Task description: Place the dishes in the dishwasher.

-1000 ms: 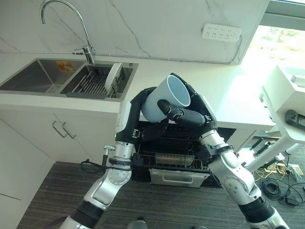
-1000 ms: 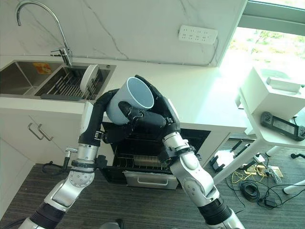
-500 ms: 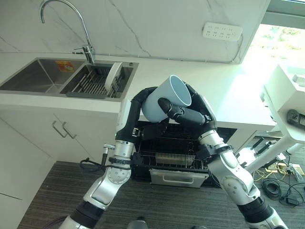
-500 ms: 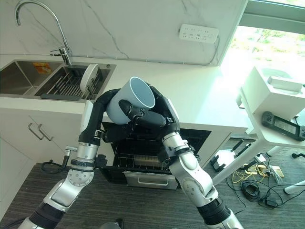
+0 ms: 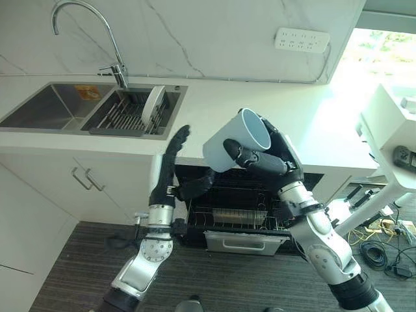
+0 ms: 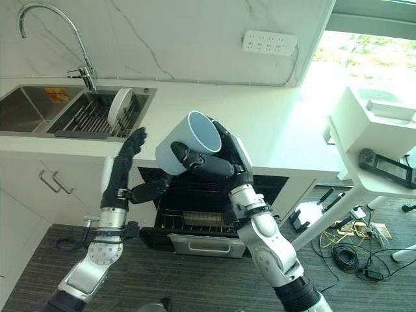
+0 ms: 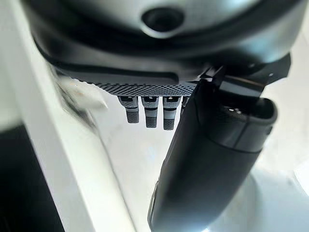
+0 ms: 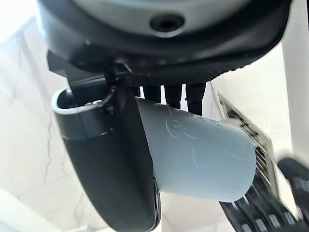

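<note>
Cup (image 5: 235, 141) sits in your right hand (image 5: 270, 159), fingers and thumb wrapped round it, held tilted above the open dishwasher (image 5: 244, 208), mouth facing up toward the wall. Rack lies straight below. Left hand (image 5: 174, 156) is beside it, fingers straight, holding nothing. Watch the counter (image 5: 214, 123) edge going down.

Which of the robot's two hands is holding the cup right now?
The right hand has its fingers curled round the pale blue cup, above the open dishwasher. The left hand is open, holding nothing.
</note>
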